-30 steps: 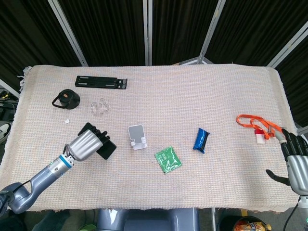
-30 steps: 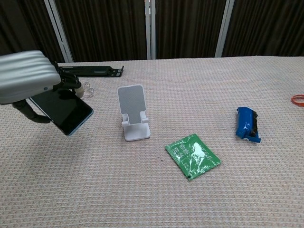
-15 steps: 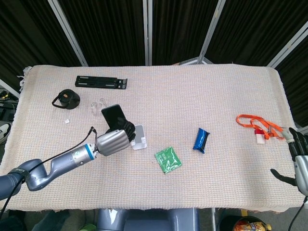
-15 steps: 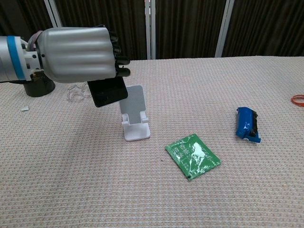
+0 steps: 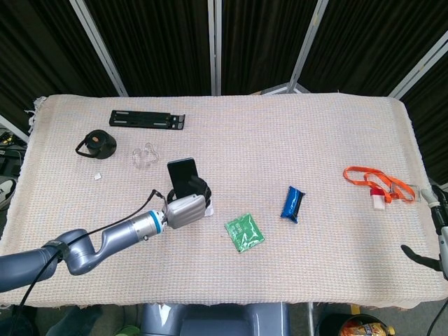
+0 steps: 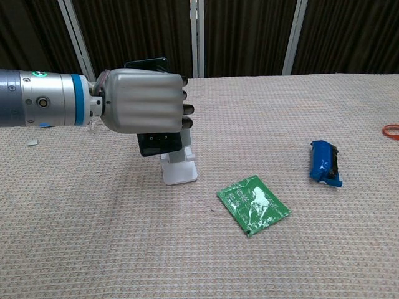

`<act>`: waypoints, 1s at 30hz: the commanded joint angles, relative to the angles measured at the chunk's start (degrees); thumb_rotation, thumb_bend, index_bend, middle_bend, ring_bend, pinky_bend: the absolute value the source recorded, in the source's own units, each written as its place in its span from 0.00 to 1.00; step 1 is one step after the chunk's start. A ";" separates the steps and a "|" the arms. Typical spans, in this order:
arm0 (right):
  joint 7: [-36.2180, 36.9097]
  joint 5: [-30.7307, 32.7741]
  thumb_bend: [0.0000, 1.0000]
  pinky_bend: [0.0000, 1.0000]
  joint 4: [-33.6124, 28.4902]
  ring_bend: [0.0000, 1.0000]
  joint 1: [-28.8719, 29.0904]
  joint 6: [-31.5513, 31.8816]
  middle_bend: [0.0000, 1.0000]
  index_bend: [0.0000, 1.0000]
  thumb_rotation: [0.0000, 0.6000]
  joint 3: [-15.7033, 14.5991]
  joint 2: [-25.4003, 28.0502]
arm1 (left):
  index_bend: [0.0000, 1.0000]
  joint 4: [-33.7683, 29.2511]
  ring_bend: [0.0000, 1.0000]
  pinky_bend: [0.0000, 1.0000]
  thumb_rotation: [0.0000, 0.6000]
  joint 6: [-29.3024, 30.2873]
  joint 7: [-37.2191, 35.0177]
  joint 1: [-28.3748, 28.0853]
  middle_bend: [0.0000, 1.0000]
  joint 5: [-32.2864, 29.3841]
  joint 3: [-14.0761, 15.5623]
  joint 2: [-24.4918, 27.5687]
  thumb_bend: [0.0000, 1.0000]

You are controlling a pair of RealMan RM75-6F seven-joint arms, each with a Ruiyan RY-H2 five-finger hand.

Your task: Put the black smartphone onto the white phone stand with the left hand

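My left hand (image 5: 185, 208) (image 6: 142, 103) grips the black smartphone (image 5: 181, 174) (image 6: 158, 142) and holds it upright, directly over the white phone stand (image 6: 178, 169) (image 5: 208, 205). The hand hides most of the stand; only its base and front lip show below the phone's lower edge. Whether the phone touches the stand cannot be told. My right hand (image 5: 438, 231) shows only partly at the right edge of the head view, beyond the table, fingers apart and holding nothing.
A green packet (image 5: 244, 232) (image 6: 253, 204) lies just right of the stand, and a blue wrapper (image 5: 292, 204) (image 6: 325, 164) further right. An orange lanyard (image 5: 374, 183), a black flat stand (image 5: 147, 120), a black cap (image 5: 96, 144) and a clear clip (image 5: 145, 153) lie around the cloth-covered table (image 5: 294, 133).
My left hand has carried the phone from the table's left side rightward to the stand, turning it upright and holding it over the stand. The right hand has slid further out of view.
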 commanded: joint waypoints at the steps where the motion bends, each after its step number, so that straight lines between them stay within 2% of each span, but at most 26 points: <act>1: 0.25 0.19 0.00 0.00 0.13 0.00 -0.01 -0.06 0.00 0.00 1.00 0.10 0.10 | 0.54 0.62 0.49 0.44 1.00 -1.01 2.14 -0.43 0.39 -2.03 -0.41 -1.70 0.00; 22: 0.02 0.66 0.00 0.00 0.57 0.00 0.22 -0.90 0.00 0.00 1.00 0.18 -0.12 | 0.49 3.38 0.45 0.42 1.00 -1.04 6.82 -3.39 0.35 -6.73 1.89 -5.27 0.00; 24: -0.05 0.68 0.00 0.00 0.57 0.00 0.22 -0.90 0.00 0.00 1.00 0.19 -0.13 | 0.43 3.50 0.40 0.39 1.00 -0.78 6.93 -3.56 0.29 -6.80 2.13 -5.38 0.00; 26: -0.01 0.69 0.00 0.00 0.62 0.00 0.23 -0.94 0.00 0.00 1.00 0.19 -0.15 | 0.30 3.56 0.26 0.34 1.00 -0.45 6.99 -3.80 0.13 -6.71 2.45 -5.41 0.00; 28: -0.03 0.64 0.00 0.00 0.58 0.00 0.23 -0.93 0.00 0.00 1.00 0.19 -0.12 | 0.18 3.44 0.14 0.28 1.00 -0.09 6.78 -3.97 0.03 -6.58 2.72 -5.39 0.00; 30: -0.11 0.59 0.00 0.00 0.49 0.00 0.26 -1.04 0.00 0.00 1.00 0.13 -0.13 | 0.10 3.20 0.07 0.23 1.00 0.73 6.59 -4.18 0.00 -6.05 2.98 -5.36 0.00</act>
